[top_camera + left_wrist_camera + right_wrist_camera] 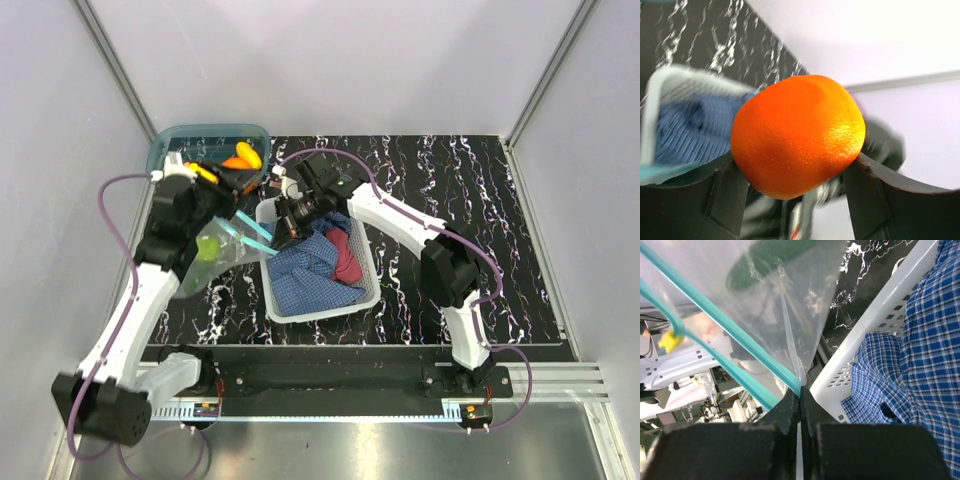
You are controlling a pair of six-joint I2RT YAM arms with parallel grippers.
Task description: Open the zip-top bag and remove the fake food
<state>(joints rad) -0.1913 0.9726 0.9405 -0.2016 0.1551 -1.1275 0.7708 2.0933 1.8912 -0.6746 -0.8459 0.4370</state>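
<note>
The zip-top bag (pixel 765 300) hangs from right gripper (pixel 800 400); left gripper (pixel 795 162) grips fake food (pixel 797 132).

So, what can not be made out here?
Top view: bin contents, too small, partly behind left arm.
Left wrist: the orange in the left gripper hides part of the blurred basket.
Right wrist: dark green shape in the bag the right gripper pinches, cut by the top edge.
</note>
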